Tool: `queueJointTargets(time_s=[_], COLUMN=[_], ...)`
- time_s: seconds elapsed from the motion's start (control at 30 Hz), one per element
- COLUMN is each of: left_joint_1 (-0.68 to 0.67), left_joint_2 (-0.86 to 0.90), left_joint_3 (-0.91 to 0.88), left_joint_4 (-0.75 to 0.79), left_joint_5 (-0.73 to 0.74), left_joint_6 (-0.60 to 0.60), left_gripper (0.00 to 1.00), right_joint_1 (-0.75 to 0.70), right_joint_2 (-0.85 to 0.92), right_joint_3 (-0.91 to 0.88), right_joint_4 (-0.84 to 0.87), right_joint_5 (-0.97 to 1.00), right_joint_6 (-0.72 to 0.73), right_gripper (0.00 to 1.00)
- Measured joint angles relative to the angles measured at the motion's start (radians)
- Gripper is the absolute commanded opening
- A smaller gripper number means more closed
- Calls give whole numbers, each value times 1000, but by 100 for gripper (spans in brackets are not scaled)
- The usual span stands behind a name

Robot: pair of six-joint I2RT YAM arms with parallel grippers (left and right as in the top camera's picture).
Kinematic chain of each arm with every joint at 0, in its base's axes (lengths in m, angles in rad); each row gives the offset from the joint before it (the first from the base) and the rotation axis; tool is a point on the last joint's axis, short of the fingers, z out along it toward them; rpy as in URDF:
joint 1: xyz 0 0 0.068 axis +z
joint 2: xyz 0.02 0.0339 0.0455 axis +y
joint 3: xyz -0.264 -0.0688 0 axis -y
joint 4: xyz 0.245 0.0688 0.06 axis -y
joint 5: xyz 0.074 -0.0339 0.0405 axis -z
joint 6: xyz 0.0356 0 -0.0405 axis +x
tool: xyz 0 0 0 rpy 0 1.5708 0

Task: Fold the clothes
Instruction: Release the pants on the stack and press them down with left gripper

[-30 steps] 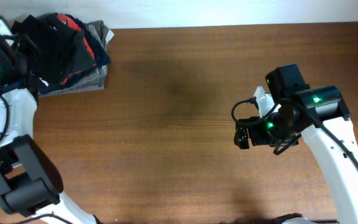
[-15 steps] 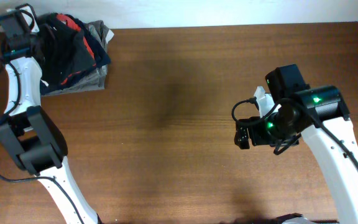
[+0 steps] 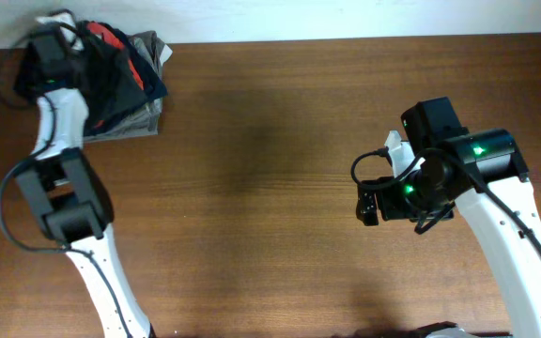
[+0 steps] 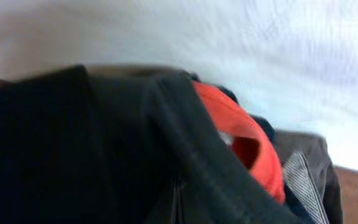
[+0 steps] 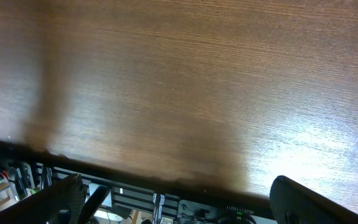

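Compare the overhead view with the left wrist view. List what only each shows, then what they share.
Only overhead: the full spread of the brown wooden table and the right end effector hanging over bare wood, far from the clothes heap at the far left corner. Only left wrist: a stitched seam along the black stretchy fabric garment, close and blurred. Both: that black garment, the orange-red cloth garment and the grey cloth garment beside it.

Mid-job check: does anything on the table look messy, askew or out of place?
Only the clothes heap at the table's far-left corner: black fabric lies rumpled over a red garment and a grey garment, not stacked flat. The left gripper is at it. Nothing looks spilled or damaged.
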Motion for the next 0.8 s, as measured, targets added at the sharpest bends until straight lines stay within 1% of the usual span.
queueJointTargets(time_s=[0.13, 0.4, 0.67, 0.8], left_joint_1=[-21, -21, -11, 23], left_joint_2=[7, -4, -177, -224], left_joint_3=[18, 120, 159, 185], left_joint_4=[0, -110, -195, -225], left_joint_5=[-10, -6, -15, -38], left_joint_6=[2, 1, 1, 2], left_gripper=[1, 1, 1, 1], right_joint_1=[0, 0, 0, 0], right_joint_2=[0, 0, 0, 0], right_joint_3=[0, 0, 0, 0], right_joint_4=[0, 0, 0, 0], right_joint_5=[0, 0, 0, 0], right_joint_6=[-1, -1, -1, 0], right_gripper=[99, 99, 99, 99])
